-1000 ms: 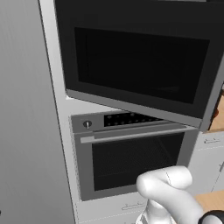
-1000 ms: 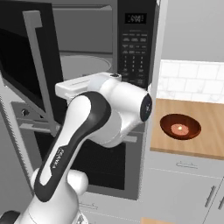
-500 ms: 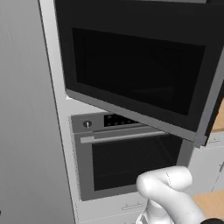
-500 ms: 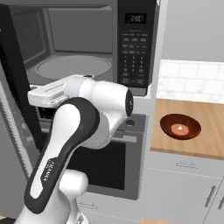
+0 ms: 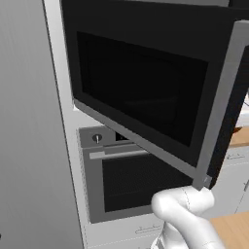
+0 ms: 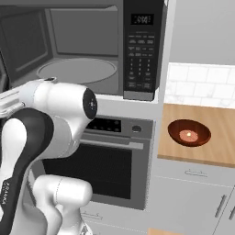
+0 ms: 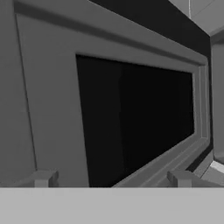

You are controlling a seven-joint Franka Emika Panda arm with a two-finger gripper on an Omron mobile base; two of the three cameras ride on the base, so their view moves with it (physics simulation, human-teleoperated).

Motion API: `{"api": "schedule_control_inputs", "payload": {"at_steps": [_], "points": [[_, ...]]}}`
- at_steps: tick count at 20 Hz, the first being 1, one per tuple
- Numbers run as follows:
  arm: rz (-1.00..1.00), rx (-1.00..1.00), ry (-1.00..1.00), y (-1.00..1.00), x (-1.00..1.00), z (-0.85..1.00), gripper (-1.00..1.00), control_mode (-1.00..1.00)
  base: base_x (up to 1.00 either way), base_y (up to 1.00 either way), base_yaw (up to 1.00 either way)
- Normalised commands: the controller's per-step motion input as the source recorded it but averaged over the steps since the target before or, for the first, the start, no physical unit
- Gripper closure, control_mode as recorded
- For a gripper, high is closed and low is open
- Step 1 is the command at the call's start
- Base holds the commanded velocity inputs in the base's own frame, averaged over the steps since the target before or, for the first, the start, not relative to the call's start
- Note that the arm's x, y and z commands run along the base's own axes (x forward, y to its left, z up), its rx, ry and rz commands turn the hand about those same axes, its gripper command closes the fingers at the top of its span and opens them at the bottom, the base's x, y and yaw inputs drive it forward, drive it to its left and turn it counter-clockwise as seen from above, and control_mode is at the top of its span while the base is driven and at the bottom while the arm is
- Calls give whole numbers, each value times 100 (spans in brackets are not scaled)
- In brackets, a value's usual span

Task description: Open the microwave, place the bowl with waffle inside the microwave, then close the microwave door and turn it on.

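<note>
The microwave door was seen swung wide open, its grey handle at the free edge, so that the microwave showed its grey interior and round turntable. The end effector was spread, nothing being held between its tips, and it faced the inner side of the door. The bowl, with the waffle inside, was found on the wooden desk to the right, beside the silver oven.

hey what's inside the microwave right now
Inside the microwave, grey walls and a bare round turntable. The bowl with the waffle sits on the wooden counter. The arm hides the cavity's lower left corner.
</note>
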Motion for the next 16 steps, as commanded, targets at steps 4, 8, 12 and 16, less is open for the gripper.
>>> {"api": "schedule_control_inputs", "payload": {"at_steps": [4,8,12,16], "points": [[-2,-8,0,100,0,0,-100,-100,0,0,0],[-3,-6,0,97,0,0,-100,-100,0,0,0],[-1,-1,0,56,0,0,-100,-100,0,0,0],[-5,-1,0,48,1,-1,-100,-100,0,0,0]]}}
